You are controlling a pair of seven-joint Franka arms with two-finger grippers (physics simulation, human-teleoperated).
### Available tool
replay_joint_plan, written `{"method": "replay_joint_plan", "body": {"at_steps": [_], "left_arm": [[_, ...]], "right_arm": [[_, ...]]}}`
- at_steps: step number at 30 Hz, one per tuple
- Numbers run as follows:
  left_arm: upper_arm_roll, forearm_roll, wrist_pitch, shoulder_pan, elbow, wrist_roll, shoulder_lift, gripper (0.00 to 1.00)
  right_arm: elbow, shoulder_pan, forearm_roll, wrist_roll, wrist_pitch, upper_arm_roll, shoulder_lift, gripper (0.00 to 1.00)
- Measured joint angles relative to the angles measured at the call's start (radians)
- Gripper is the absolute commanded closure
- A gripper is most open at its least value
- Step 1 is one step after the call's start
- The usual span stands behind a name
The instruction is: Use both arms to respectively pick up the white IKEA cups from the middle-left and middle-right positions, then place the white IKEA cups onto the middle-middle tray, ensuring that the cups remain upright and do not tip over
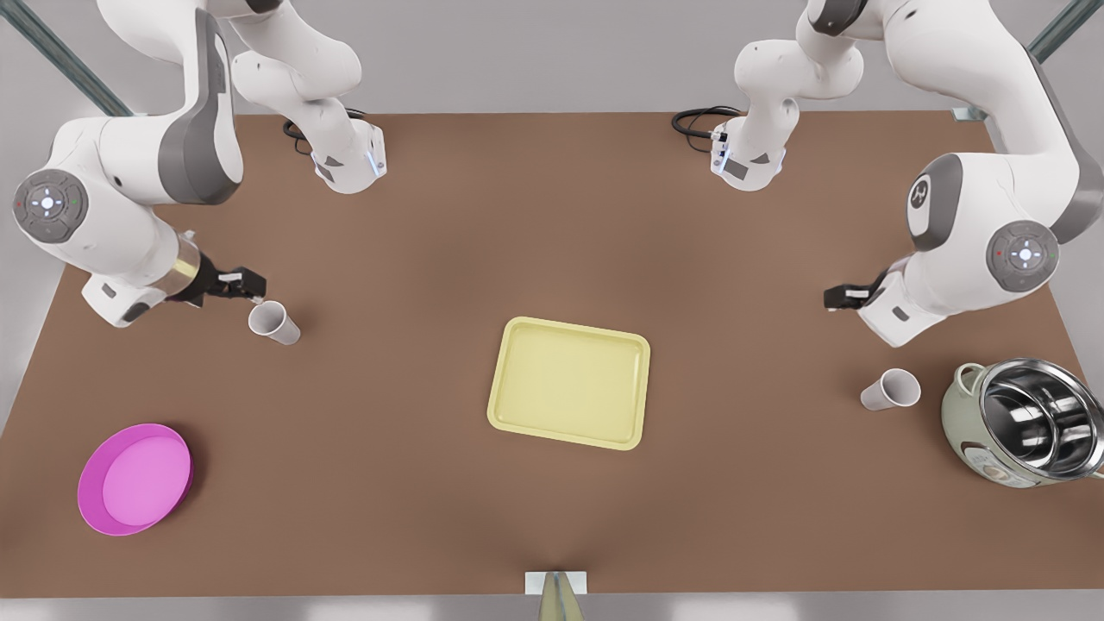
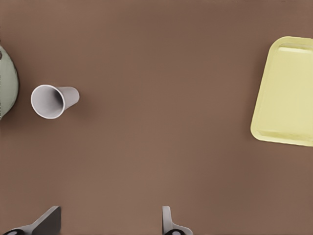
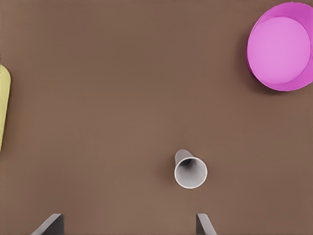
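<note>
A: Where are the white IKEA cups being found?

B: One [image 3: 190, 171] just beyond the right gripper [image 1: 244, 282], the other [image 2: 52, 101] farther off the left gripper [image 1: 841, 297]; both sets of fingers are being held wide, empty.

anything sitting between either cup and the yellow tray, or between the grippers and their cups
Nothing visible does. Bare brown table lies between each white cup and the pale yellow tray. The right gripper is beside its cup; the left gripper has open table to its own. The magenta bowl and steel-lined pot sit off to the sides.
</note>
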Motion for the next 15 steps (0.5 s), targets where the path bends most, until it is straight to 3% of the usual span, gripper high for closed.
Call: {"method": "replay_joint_plan", "body": {"at_steps": [3,6,10,15], "left_arm": [[0.011,-0.001,0.042,-0.004,0.000,-0.005,0.020,0.00],[0.068,-0.017,0.147,0.048,0.000,-0.001,0.173,0.00],[0.091,-0.023,0.332,0.138,-0.002,0.030,0.321,0.00],[0.132,-0.026,0.485,0.150,-0.026,0.073,0.360,0.00]], "right_arm": [[-0.001,-0.014,-0.003,-0.015,0.037,-0.001,0.036,0.00],[-0.014,-0.089,-0.007,-0.037,0.082,-0.001,0.117,0.00],[-0.158,-0.153,-0.018,-0.063,0.158,-0.001,0.106,0.00],[-0.400,-0.178,-0.021,-0.088,0.297,-0.002,0.004,0.00]]}}
